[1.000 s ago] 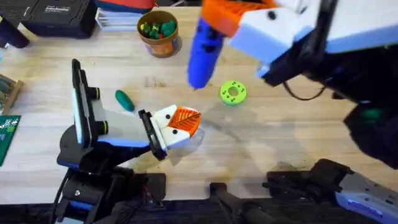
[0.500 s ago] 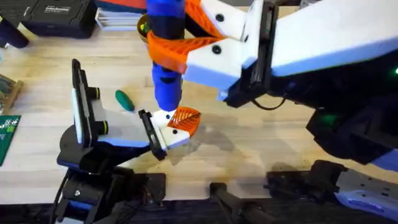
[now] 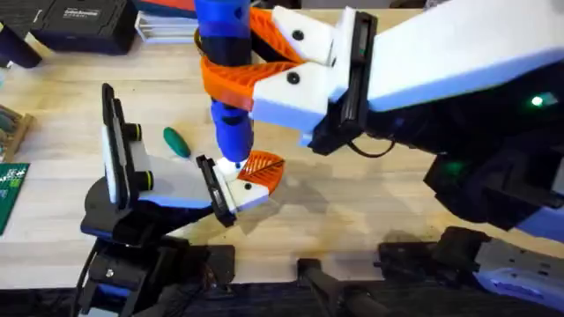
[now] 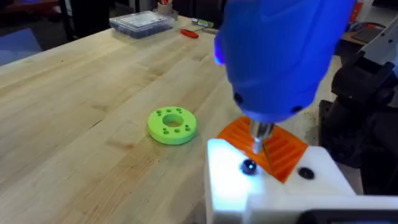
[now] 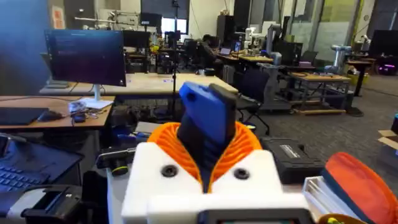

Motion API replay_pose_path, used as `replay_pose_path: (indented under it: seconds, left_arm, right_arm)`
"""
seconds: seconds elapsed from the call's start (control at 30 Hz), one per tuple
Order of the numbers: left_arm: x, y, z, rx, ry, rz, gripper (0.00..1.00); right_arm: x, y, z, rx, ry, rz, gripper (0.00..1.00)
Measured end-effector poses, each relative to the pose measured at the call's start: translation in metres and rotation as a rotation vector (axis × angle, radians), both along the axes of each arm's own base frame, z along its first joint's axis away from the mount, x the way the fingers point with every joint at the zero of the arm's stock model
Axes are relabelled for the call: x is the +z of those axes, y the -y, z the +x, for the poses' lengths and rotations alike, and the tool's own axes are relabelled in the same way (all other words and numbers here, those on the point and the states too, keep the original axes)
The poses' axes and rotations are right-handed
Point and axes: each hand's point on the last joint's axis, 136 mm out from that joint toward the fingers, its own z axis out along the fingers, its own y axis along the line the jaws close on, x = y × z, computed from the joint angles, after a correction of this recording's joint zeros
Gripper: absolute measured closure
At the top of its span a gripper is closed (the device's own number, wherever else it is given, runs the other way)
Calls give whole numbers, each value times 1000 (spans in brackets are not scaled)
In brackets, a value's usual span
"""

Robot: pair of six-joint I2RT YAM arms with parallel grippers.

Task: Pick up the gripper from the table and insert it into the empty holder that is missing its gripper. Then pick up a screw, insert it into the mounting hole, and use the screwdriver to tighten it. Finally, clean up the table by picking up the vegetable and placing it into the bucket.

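Note:
My right gripper (image 3: 231, 75) is shut on the blue screwdriver (image 3: 225, 35), holding it upright; its orange pads clamp the blue body (image 5: 208, 127) on both sides. The metal bit (image 4: 260, 138) points down at the holder (image 4: 267, 186), the white jaw block of my left gripper (image 3: 256, 176), and ends next to a small dark screw (image 4: 249, 166). The orange ribbed gripper (image 4: 285, 152) sits in that block. My left gripper rests low over the table with its jaws together. The dark-green vegetable (image 3: 176, 141) lies on the table left of the bit. The bucket is hidden behind the right arm.
A bright-green disc with holes (image 4: 172, 126) lies on the wood beyond the left gripper. Farther off are a clear plastic box (image 4: 141, 22) and a red-handled tool (image 4: 189, 33). A black case (image 3: 79, 22) sits at the back left, and a green circuit board (image 3: 11, 194) at the left edge.
The right arm swung left with the screwdriver, from above the green disc to over the left gripper's white block, then lowered the bit towards it. The left arm stayed still.

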Motion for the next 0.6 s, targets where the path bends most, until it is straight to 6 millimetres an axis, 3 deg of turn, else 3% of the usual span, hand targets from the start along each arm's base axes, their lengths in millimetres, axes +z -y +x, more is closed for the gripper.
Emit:
replay_pose_path:
  seconds: [0.6]
  left_arm:
    - [0, 0, 0, -2, -1, 0, 987]
  right_arm:
    - [-11, -8, 4, 6, -18, -20, 972]
